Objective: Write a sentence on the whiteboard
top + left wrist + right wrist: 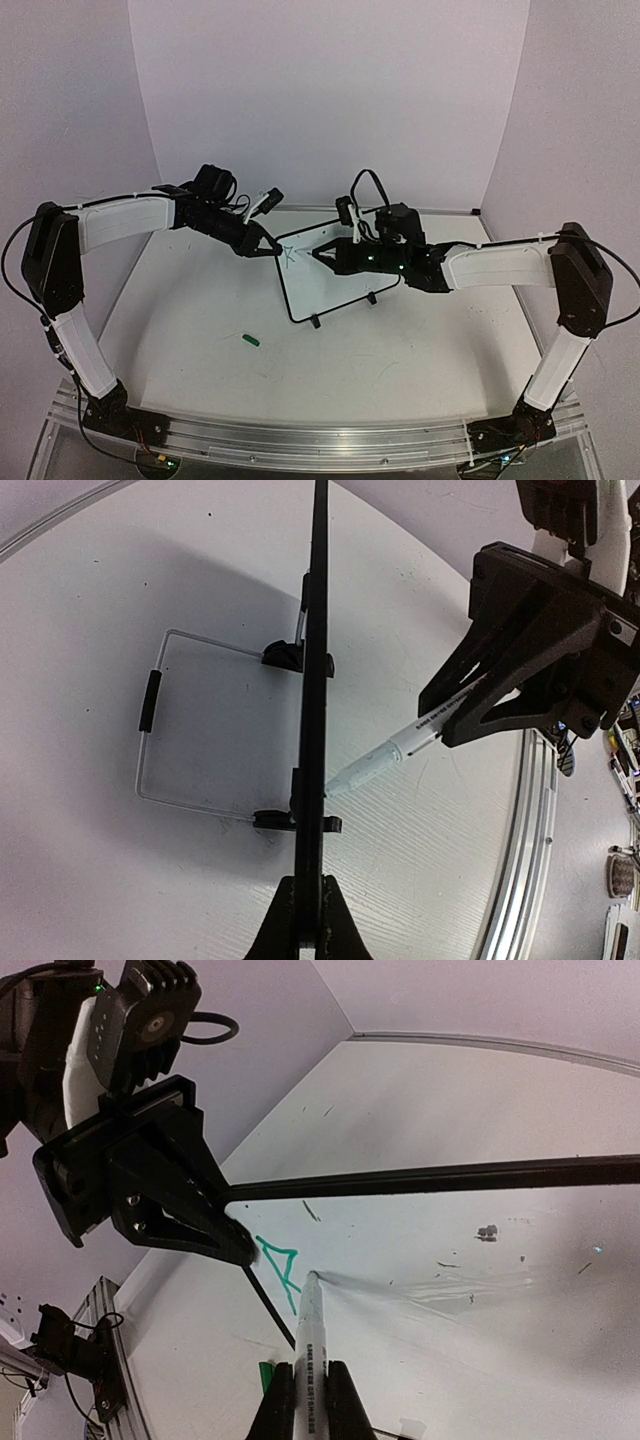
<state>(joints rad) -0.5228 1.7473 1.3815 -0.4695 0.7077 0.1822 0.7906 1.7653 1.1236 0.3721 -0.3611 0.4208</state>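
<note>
The whiteboard stands tilted at mid-table on its two black feet. My left gripper is shut on the board's upper left corner; in the left wrist view the black frame runs edge-on up from the jaws. My right gripper is shut on a white marker, its tip touching the board. The sentence is one green letter "R" beside the tip, also small in the top view. The marker shows in the left wrist view too.
A green marker cap lies on the table in front of the board; it shows behind my right fingers. The board's wire stand reaches out behind it. An aluminium rail runs along the table's near edge.
</note>
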